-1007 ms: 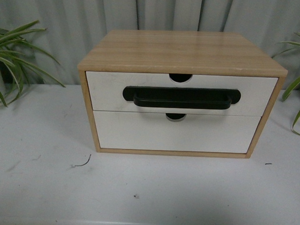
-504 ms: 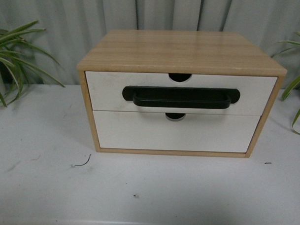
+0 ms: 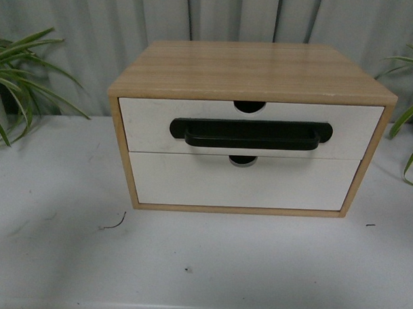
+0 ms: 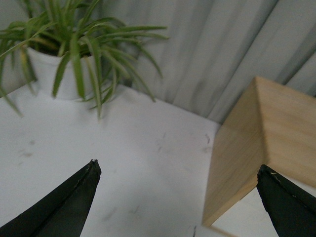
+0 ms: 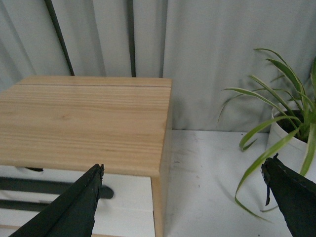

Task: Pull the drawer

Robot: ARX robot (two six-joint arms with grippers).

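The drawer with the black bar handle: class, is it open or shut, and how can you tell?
The drawer is shut: its white front sits flush within the wooden cabinet, and none of its interior shows.

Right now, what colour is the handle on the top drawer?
The handle is black, on the white drawer; the front view shows it best.

Cabinet (image 3: 253,71) on table (image 3: 53,258) between plants (image 3: 23,67); drawer (image 3: 146,125) above lower front (image 3: 192,184).
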